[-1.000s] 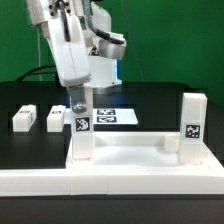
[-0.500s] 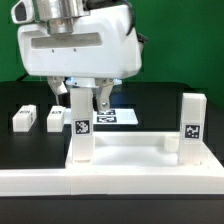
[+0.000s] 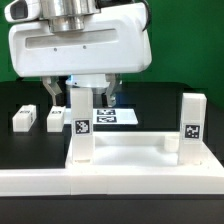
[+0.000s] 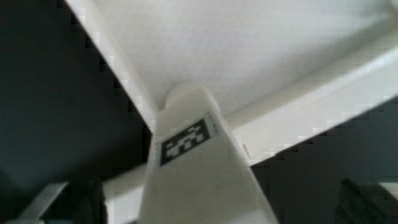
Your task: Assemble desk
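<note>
While the desk top (image 3: 130, 152) lies near on the black worktop (image 3: 20, 148), the tool (image 3: 80, 97) hangs open astride its upright left leg (image 3: 79, 125), fingers (image 3: 106, 96) clear of it. Two loose legs (image 3: 23, 118) (image 3: 53, 118) lie further left.

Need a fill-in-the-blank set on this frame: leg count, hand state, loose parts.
1. ____ legs stand upright on the desk top: the left upright leg and the right upright leg, sides as in the exterior view.
2. The hand is ____, with one finger on each side of the left upright leg.
3. ____ loose legs lie on the table.
Missing words: two; open; two.
</note>
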Robot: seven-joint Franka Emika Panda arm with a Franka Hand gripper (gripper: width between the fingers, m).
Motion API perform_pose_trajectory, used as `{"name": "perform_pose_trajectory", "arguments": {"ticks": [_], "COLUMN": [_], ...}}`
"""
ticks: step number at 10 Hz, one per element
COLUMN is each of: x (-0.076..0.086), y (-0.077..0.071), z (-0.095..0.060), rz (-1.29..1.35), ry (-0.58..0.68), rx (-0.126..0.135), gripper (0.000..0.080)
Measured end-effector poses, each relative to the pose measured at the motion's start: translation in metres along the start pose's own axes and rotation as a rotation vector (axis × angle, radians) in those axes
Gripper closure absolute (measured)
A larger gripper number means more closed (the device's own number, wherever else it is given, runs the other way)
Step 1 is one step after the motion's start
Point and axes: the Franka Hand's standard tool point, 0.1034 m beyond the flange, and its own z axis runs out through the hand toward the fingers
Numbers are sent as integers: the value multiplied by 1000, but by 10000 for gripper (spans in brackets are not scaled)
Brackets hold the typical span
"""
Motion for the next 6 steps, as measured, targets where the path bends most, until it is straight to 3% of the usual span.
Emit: {"name": "perform_pose_trajectory", "arguments": {"ticks": [1,3,5,6], "x": [0,1,1,1], "y": [-6,-2,-2,-1], "z": [4,4,4,4], "rz": [-168,-208,-186,-136], "ry": [-5,-5,-5,-4], "rx": [-19,-19,-19,-21], "gripper": [150,150,402,402]}}
